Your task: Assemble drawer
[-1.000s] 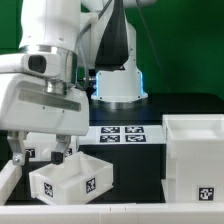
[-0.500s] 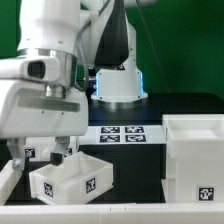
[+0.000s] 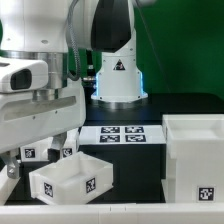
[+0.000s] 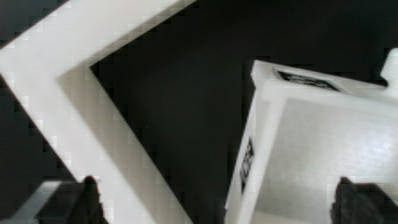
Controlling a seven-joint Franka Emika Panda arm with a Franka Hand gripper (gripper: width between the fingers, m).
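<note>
A small white tray (image 3: 72, 178) with a square tag sits at the front of the exterior view's left. Behind it, a second white part (image 3: 32, 152) carrying tags is mostly hidden by the arm. The large open-topped casing (image 3: 194, 158) stands on the exterior view's right. My gripper (image 3: 40, 148) hangs open just above and behind the small tray, holding nothing. In the wrist view my gripper (image 4: 217, 206) shows two dark fingertips (image 4: 71, 204) spread wide. The tray's wall (image 4: 324, 150) lies below them, toward one finger.
The marker board (image 3: 120, 133) lies flat on the black table between the trays and the robot's base (image 3: 118, 85). A white angled rail (image 4: 86, 110) borders the table beside the tray; it also shows as a white rail (image 3: 10, 182) at the exterior view's lower left.
The hand has turned a little almost in place, with the arm's upper links turning. The jaws stayed open. The trays and the casing have not moved.
</note>
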